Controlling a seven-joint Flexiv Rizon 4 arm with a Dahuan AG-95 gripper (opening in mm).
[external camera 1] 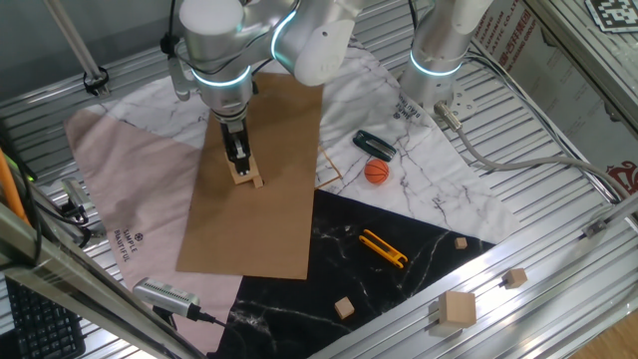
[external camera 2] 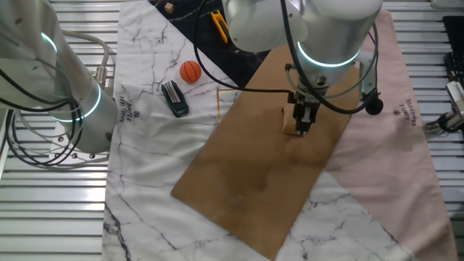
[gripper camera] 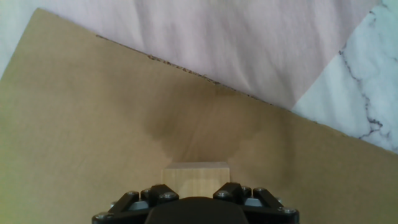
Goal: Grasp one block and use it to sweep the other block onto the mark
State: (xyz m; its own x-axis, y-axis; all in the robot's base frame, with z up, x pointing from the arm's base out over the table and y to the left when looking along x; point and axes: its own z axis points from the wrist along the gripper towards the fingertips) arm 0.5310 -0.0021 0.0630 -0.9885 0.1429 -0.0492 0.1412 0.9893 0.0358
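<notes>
Block [gripper camera: 196, 179] is clamped low in end effector [external camera 1: 239, 168], prob. touching cardboard [external camera 1: 269, 199] for sweeping; small cube not discernible.

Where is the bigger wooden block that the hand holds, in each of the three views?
One fixed view: the wooden block sits left of centre, under the hand, on the brown board.
The other fixed view: the block is right of centre, beside the hand, on the board.
Hand view: the block is at bottom centre, on the board.
Shared landmark: the brown board.
</notes>
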